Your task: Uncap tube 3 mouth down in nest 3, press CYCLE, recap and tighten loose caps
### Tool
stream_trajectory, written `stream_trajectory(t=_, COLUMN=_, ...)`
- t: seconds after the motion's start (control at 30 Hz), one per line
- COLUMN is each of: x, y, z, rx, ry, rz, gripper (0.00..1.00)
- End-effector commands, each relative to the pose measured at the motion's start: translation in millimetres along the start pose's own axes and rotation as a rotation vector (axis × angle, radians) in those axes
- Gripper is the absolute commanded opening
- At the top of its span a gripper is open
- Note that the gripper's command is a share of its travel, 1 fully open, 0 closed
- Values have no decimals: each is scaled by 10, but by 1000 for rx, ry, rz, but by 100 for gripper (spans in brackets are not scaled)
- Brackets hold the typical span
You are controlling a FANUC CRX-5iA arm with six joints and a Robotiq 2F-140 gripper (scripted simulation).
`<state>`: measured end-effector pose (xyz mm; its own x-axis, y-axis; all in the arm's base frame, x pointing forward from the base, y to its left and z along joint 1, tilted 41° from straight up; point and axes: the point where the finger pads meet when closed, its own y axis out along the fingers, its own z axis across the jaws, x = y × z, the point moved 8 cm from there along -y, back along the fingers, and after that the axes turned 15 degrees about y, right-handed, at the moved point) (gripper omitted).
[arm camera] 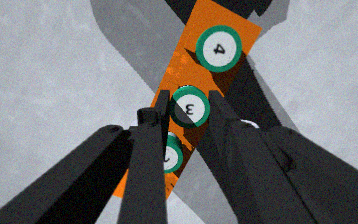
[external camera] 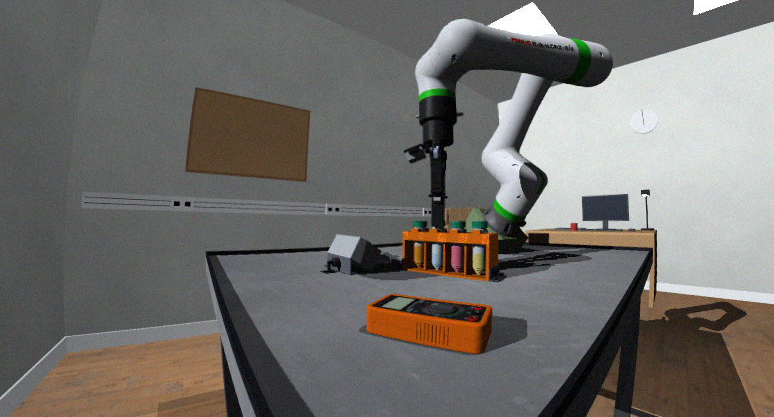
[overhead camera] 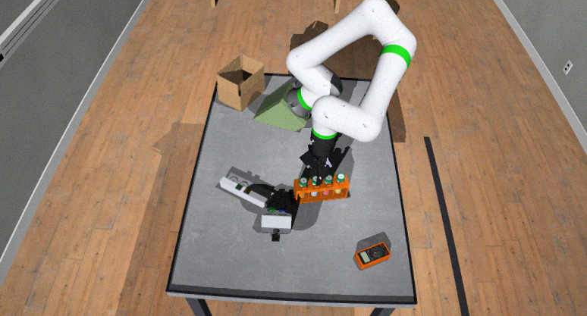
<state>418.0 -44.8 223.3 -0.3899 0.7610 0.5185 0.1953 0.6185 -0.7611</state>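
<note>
The orange decapping station (overhead camera: 321,189) holds four tubes with green caps. It also shows in the exterior view (external camera: 450,251). In the wrist view my gripper (arm camera: 188,104) stands straight over the rack with its two dark fingers against both sides of the cap of tube 3 (arm camera: 190,106). The cap sits on its tube. Cap 4 (arm camera: 218,48) is on its tube beyond it. Cap 2 (arm camera: 172,154) is partly hidden behind my left finger. In the top view my gripper (overhead camera: 315,177) is down on the second tube from the left. The white cap tray (overhead camera: 242,189) lies to the left.
The key housing (overhead camera: 277,220) with the blue and green keys stands in front of the tray, near the rack's left end. An orange multimeter (overhead camera: 371,254) lies at the front right. A cardboard box (overhead camera: 240,82) and a green wedge (overhead camera: 279,106) stand at the back.
</note>
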Motion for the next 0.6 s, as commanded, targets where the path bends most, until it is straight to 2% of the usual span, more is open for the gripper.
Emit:
stream_trajectory(t=0.0, x=-15, y=-7, z=6, rx=-10, ry=-101, rz=-13, gripper=30)
stream_trajectory(t=0.1, x=-16, y=-8, z=6, rx=-10, ry=-101, rz=-13, gripper=30)
stream_trajectory(t=0.13, x=-16, y=-9, z=6, rx=-10, ry=-101, rz=-13, gripper=41)
stream_trajectory(t=0.53, x=-15, y=-9, z=6, rx=-10, ry=-101, rz=-13, gripper=41)
stream_trajectory(t=0.57, x=-16, y=-7, z=7, rx=-9, ry=-18, rz=-13, gripper=41)
